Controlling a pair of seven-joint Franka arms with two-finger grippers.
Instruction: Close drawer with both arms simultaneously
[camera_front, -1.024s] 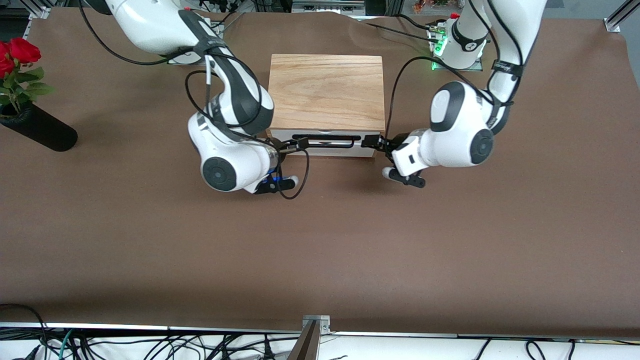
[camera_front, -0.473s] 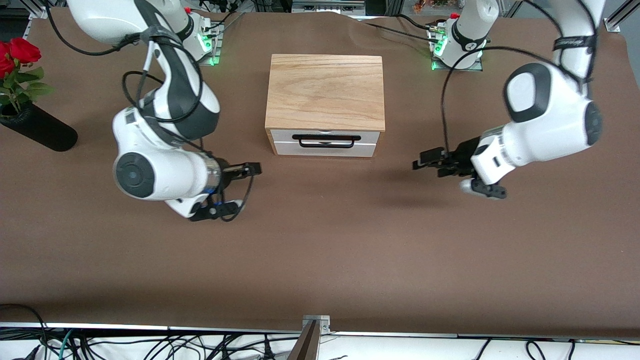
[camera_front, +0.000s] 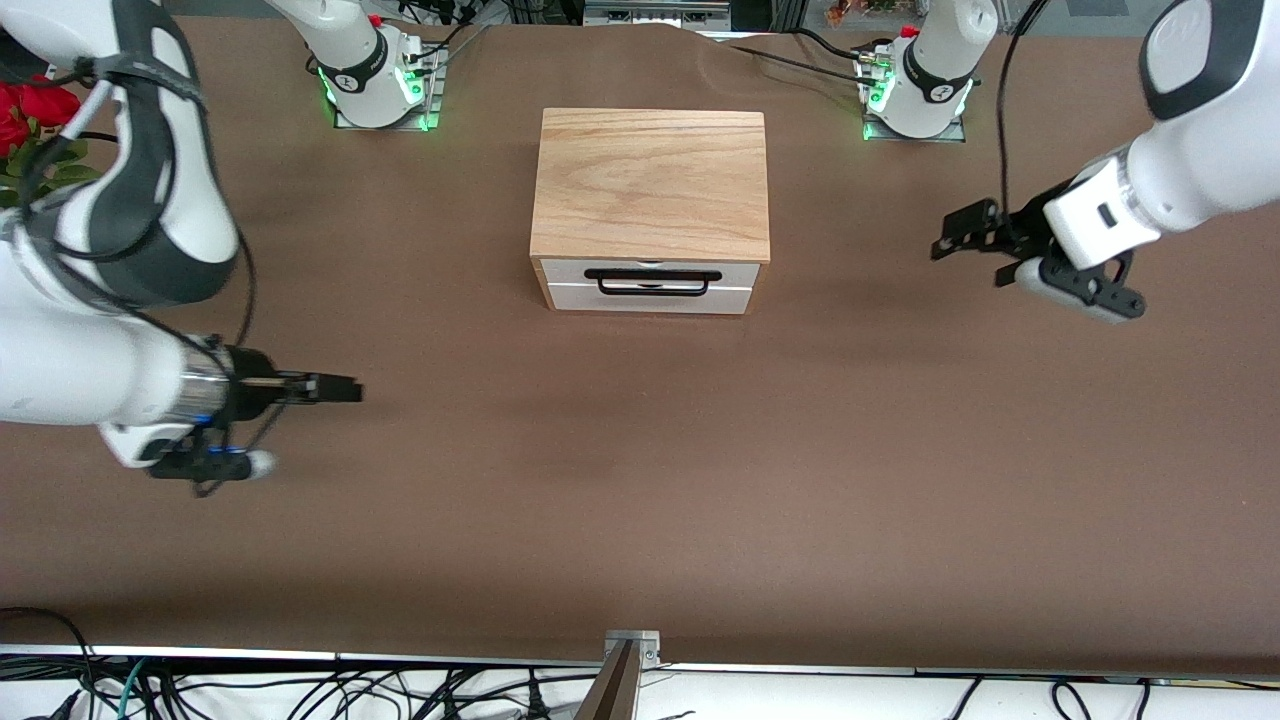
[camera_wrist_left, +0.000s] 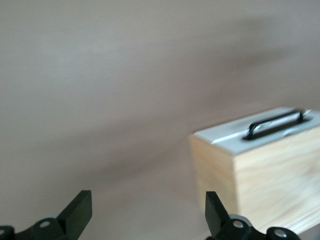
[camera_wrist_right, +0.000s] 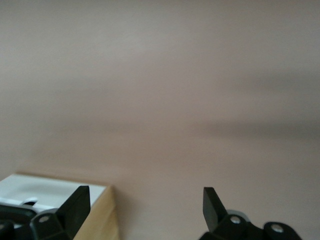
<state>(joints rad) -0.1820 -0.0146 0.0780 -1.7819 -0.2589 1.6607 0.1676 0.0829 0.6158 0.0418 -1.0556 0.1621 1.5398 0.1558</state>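
The drawer (camera_front: 648, 297) sits pushed into its wooden box (camera_front: 652, 180), its white front flush with the box and its black handle (camera_front: 652, 281) free. My left gripper (camera_front: 958, 233) is open and empty in the air over the bare cloth, toward the left arm's end of the table. My right gripper (camera_front: 338, 388) is open and empty over the cloth toward the right arm's end. The left wrist view shows open fingertips (camera_wrist_left: 79, 210), the drawer's front (camera_wrist_left: 225, 136) and the handle (camera_wrist_left: 276, 123). The right wrist view shows open fingertips (camera_wrist_right: 212, 204) and a corner of the drawer front (camera_wrist_right: 52, 192).
Brown cloth (camera_front: 640, 480) covers the table. Red roses (camera_front: 30, 120) at the right arm's end are partly hidden by the right arm. Two arm bases (camera_front: 375, 75) (camera_front: 915, 85) glow green at the table's top edge. A metal bracket (camera_front: 632, 648) sits at the near edge.
Both grippers have pulled away from the drawer's front, each swinging out toward its own end of the table. The drawer has stayed shut.
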